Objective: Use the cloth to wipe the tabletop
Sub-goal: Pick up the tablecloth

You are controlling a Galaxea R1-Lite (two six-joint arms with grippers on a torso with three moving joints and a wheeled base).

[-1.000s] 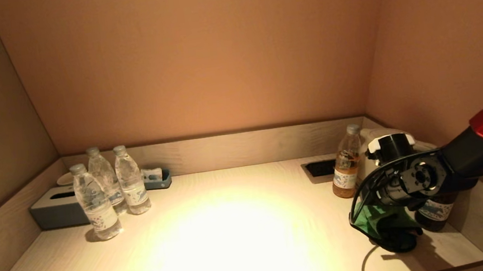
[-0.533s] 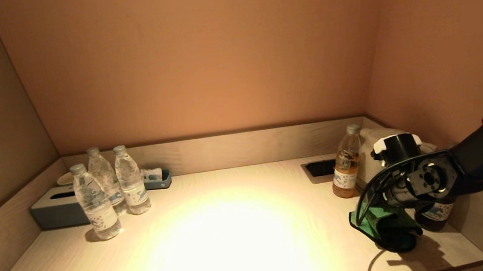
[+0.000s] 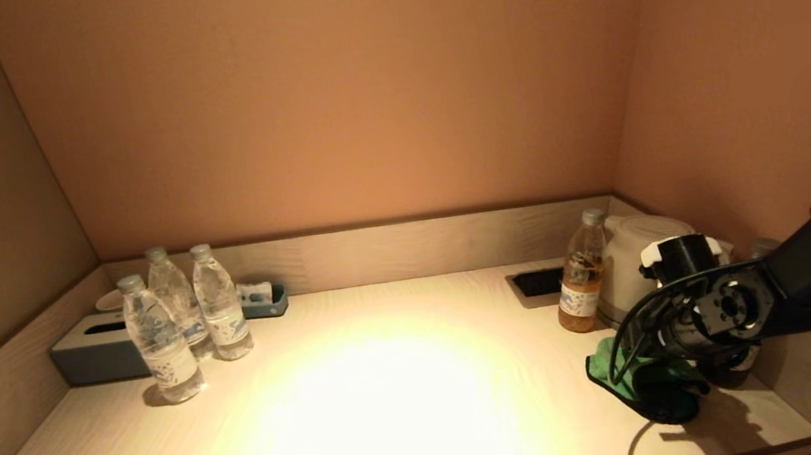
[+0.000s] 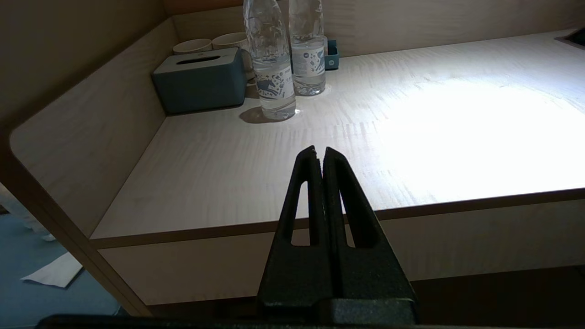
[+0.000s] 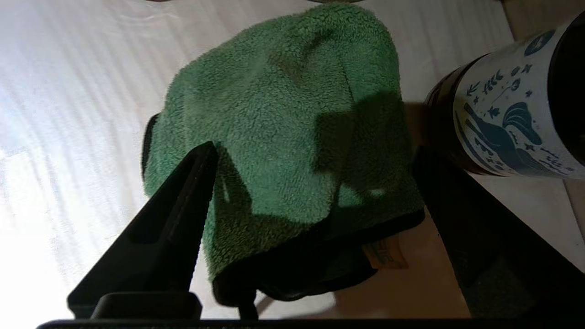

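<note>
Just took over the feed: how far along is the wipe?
Early. The right gripper is open astride the green cloth, lying beside the dark bottle; no grasp yet. No wiping is evident on the tabletop. Left gripper idles shut off the front edge.
</note>
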